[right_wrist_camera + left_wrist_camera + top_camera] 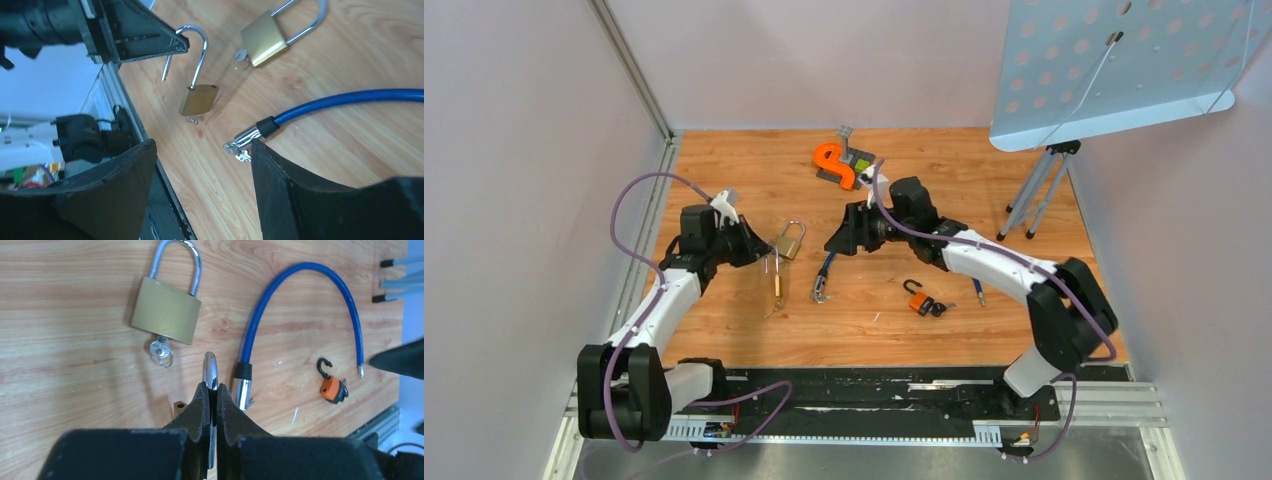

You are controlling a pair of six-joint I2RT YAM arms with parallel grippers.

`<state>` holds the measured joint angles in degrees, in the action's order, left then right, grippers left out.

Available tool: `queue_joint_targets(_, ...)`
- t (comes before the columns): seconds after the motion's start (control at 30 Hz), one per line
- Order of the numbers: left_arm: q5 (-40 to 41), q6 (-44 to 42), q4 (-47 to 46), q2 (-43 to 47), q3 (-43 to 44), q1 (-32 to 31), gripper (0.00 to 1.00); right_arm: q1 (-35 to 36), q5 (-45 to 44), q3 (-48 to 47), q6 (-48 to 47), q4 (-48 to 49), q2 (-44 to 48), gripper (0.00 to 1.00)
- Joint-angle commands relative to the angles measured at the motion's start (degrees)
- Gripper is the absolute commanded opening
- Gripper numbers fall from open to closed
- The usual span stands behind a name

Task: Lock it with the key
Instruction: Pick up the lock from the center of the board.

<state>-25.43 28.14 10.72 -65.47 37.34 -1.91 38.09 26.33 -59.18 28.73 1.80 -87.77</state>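
We see the left tool [210, 387] pressed together on the chrome shackle [210, 369] of a small brass padlock [198, 99]. Its two black fingers [198, 407] pinch the bow from either side. In the right wrist view that shackle stands open, one leg free of the body, and the body hangs tilted below the left tool, close over the table [320, 150]. It does not touch the wood. A small silvery key [192, 119] pokes out of the padlock's underside.

Just beyond it lies a larger brass padlock [166, 315], flat on the table with its shackle closed and its own key [161, 350] sitting in the keyhole.

The right tool [202, 145] is spread wide and holds nothing. It hovers over the metal head [247, 137] of a blue cable lock [305, 305], where a little bunch of keys [235, 148] sticks out. The cable curves away across the table, its far end lying free near a small orange padlock [332, 387] with a black shackle.

From above, the two tools face each other across the middle of the table – left tool [754, 247], right tool [836, 238] – with the small brass padlock [776, 285] between them and nearer us. An orange clamp [834, 165] rests well apart at the far side
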Motion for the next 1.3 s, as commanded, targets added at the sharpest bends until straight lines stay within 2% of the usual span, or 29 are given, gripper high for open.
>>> queue_joint_targets(0.0, -9.1, -3.22, -6.71, 1.34, 1.65, -0.46, 0.0, 1.11, 16.39, -5.96, -5.27, 7.56, -9.13, 0.64)
queue_joint_targets(0.1, -11.0, -4.72, -7.3, 2.37, 2.45, -0.75, 0.0, 3.0, 17.08, -10.46, -5.6, 7.52, -14.04, 0.54)
queue_joint_targets(0.17, -12.38, -5.5, -7.44, 3.14, 2.82, -0.76, 0.0, 4.36, 14.97, -12.58, -5.81, 7.41, -16.28, 0.52)
queue_joint_targets(0.3, -15.12, -6.73, -7.45, 4.41, 3.03, -0.78, 0.0, 6.45, 10.4, -16.03, -4.08, 7.29, -19.25, 0.53)
queue_joint_targets(0.4, -15.74, -7.57, -7.14, 5.9, 2.8, -0.8, 0.0, 7.1, 4.68, -17.02, 0.58, 8.08, -21.11, 0.53)
queue_joint_targets(0.5, -15.98, -7.47, -7.25, 7.93, 2.89, -0.78, 0.0, 7.75, 3.05, -16.77, 3.66, 10.07, -22.75, 0.49)
queue_joint_targets(0.67, -16.97, -5.74, -8.98, 9.32, 3.1, -0.8, 0.0, 8.65, 1.48, -17.07, 4.62, 12.64, -24.09, 0.42)
queue_joint_targets(1.07, -18.22, -2.55, -10.41, 9.91, 2.87, -0.73, 0.0, 9.06, 1.99, -19.06, 9.93, 17.09, -26.35, 0.41)
queue_joint_targets(1.17, -18.4, -1.66, -12.43, 9.92, 2.79, -0.75, 0.0, 9.43, 1.19, -20.19, 10.37, 16.24, -27.22, 0.32)
queue_joint_targets(1.27, -18.27, -0.95, -12.7, 10.07, 2.89, -0.79, 0.0, 9.46, 0.85, -21.63, 10.46, 14.63, -27.67, 0.16)
